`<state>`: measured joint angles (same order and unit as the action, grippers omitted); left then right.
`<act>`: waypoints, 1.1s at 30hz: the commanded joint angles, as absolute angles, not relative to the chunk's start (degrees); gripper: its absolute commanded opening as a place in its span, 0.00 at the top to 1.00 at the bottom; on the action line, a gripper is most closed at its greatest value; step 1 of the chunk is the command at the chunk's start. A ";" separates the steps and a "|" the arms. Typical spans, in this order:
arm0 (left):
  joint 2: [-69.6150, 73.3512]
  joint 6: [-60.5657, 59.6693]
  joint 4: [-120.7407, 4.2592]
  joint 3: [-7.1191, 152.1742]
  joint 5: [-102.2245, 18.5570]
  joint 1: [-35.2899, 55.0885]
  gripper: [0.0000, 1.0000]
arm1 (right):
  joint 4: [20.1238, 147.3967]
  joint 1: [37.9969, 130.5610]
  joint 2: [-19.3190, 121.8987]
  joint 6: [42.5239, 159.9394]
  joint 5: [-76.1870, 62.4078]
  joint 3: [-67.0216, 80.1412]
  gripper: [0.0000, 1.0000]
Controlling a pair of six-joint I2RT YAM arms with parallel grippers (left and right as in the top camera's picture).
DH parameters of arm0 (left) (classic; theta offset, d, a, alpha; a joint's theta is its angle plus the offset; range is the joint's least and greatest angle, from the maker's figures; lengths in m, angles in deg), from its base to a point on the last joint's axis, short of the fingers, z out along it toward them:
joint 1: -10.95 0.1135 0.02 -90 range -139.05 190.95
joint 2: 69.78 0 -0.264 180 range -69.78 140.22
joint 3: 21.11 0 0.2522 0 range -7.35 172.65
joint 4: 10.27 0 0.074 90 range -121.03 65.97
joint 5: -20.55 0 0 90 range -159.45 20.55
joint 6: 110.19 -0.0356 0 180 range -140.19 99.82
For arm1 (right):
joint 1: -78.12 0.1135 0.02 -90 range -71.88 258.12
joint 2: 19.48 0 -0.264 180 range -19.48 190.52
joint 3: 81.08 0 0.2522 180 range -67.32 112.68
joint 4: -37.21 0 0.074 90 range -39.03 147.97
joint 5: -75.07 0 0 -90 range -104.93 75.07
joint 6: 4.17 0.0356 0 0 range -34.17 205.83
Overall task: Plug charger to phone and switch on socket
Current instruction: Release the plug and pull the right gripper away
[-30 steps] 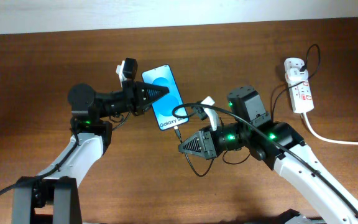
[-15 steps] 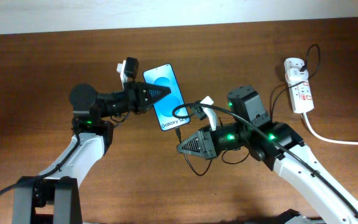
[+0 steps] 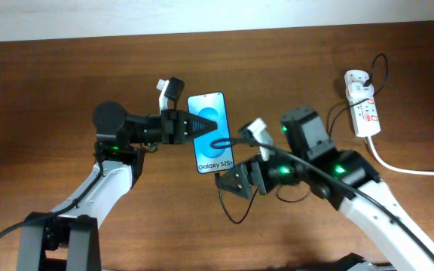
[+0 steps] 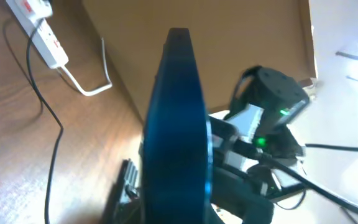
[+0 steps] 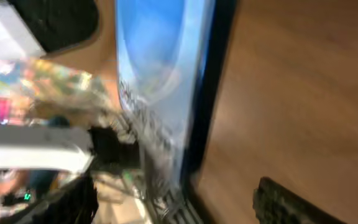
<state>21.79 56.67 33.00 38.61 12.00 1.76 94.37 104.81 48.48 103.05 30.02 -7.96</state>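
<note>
1. Right gripper [image 3: 224, 181] sits just under the bottom edge of the phone [image 3: 215, 154], and that's where I'd expect trouble. The phone is up in the air, not braced on the table [image 3: 51, 75], so a plug pushed in slightly off-line could skate past the port or twist the phone in its grip.
2. Those jaws are wide open, and they haven't got hold of the plug.
3. Left gripper [image 3: 197, 124] is clamped on the phone from the side, screen facing the overhead camera. Its own wrist view shows the phone edge-on.
4. The charger [image 4: 61, 127] trails slack across the wood. A snag on either arm could tug the plug off target.
5. Way off at the far right lies the socket [image 3: 362, 105] with its white lead [image 3: 405, 169], well apart from both grippers, so the switch step looks undone.
</note>
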 commanded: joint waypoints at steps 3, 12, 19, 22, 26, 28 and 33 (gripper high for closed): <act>21.55 44.37 24.41 39.04 0.92 2.09 1.00 | 101.72 114.45 39.41 105.34 -5.59 -3.42 0.02; 21.55 39.04 17.00 39.04 -1.73 2.11 1.00 | 96.82 128.35 56.96 115.35 -30.83 -3.66 0.20; 21.55 38.40 13.57 39.02 0.22 2.11 1.00 | 90.98 128.35 58.60 115.29 -30.40 -3.11 0.92; 21.55 38.40 12.50 39.02 2.91 2.09 1.00 | 87.16 128.33 58.62 114.63 -29.89 -2.96 0.96; 21.55 38.42 12.43 39.02 5.90 1.80 1.00 | 82.37 128.29 58.62 112.84 -28.17 -2.89 0.96; 21.55 38.42 12.26 39.02 7.39 1.17 1.00 | 80.23 128.29 58.62 111.57 -26.59 -2.83 0.96; 21.55 38.42 12.26 38.63 8.52 -0.30 1.00 | 82.92 126.47 58.60 109.43 -20.87 3.23 0.88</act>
